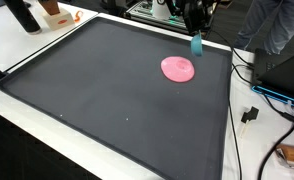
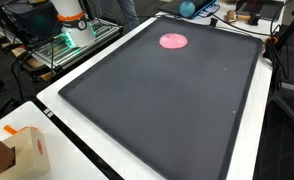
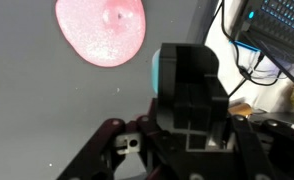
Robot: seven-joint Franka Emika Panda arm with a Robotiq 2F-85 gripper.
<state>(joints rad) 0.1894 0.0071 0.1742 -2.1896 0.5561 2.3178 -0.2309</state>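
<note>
Jaws clamp a teal bowl (image 1: 197,45) over the worktop (image 1: 97,95), pink disc (image 3: 101,30) just ahead; carrying step, I judge, next needing steady travel.

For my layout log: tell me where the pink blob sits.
In both exterior views the pink blob lies flat on the black mat toward its upper edge, close beside the teal bowl in the jaws.

i find no word, number or brand that i can read, neither on my jaws nor on the bench (image 1: 27,125). the cardboard box (image 2: 22,150) bears an orange mark, too blurred to make out.
</note>
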